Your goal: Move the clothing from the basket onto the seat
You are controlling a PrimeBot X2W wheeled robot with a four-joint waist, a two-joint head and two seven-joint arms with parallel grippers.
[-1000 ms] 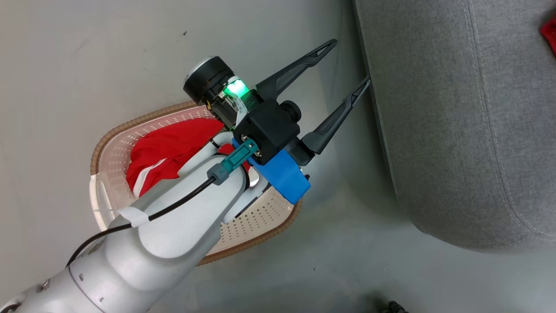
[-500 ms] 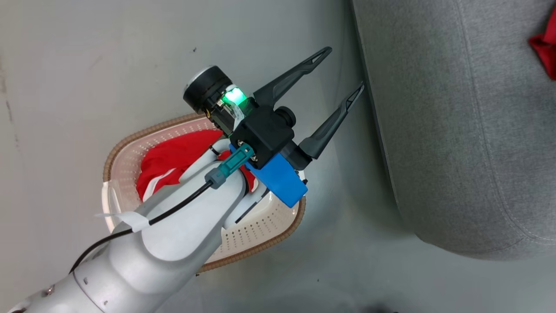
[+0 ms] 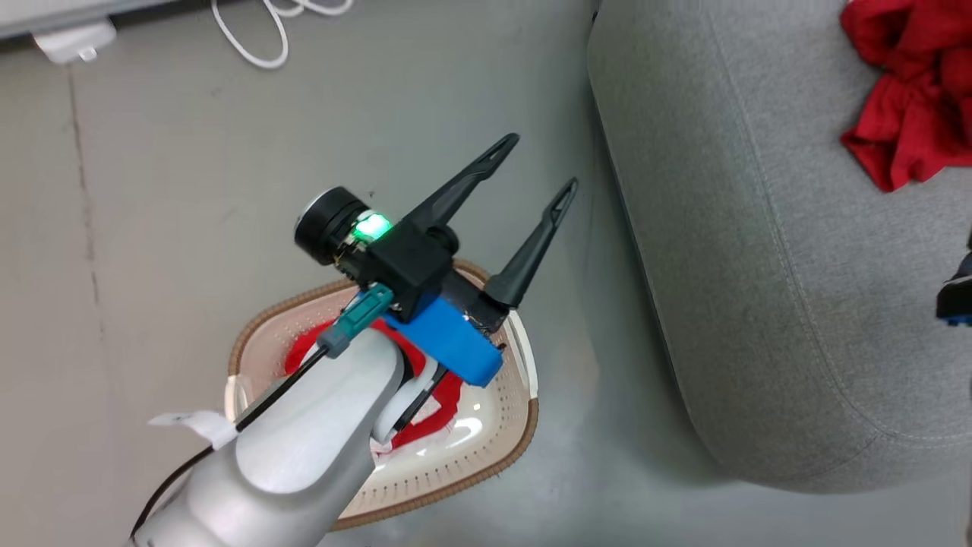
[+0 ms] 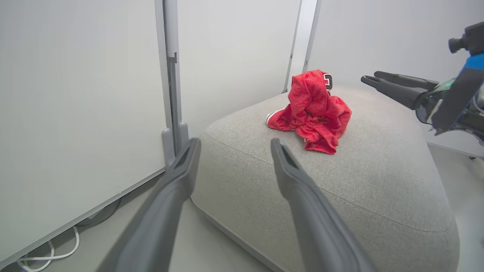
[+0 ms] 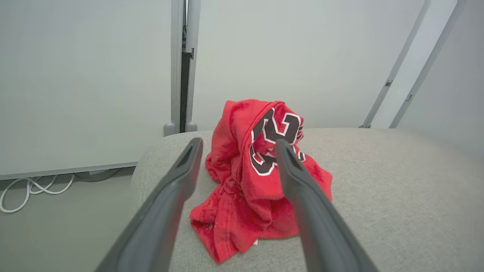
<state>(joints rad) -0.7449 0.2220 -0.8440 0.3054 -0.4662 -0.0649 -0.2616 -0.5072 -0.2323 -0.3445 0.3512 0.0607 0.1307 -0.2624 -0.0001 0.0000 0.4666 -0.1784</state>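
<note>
Grey floor (image 3: 152,228) all around. One red top (image 3: 904,99) lies on the seat (image 3: 759,289) at 2 o'clock. The right gripper (image 5: 237,145) is wide and empty. The other red piece (image 3: 449,393) waits in the basket (image 3: 486,456) at 6 o'clock, under the wide, empty left gripper (image 3: 541,163). Next, I think, reach down and pinch it. The view has swung since a second ago, so more of the top shows.

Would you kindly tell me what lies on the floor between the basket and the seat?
The stretch is bare: in the head view, plain grey floor separates the basket from the seat.
</note>
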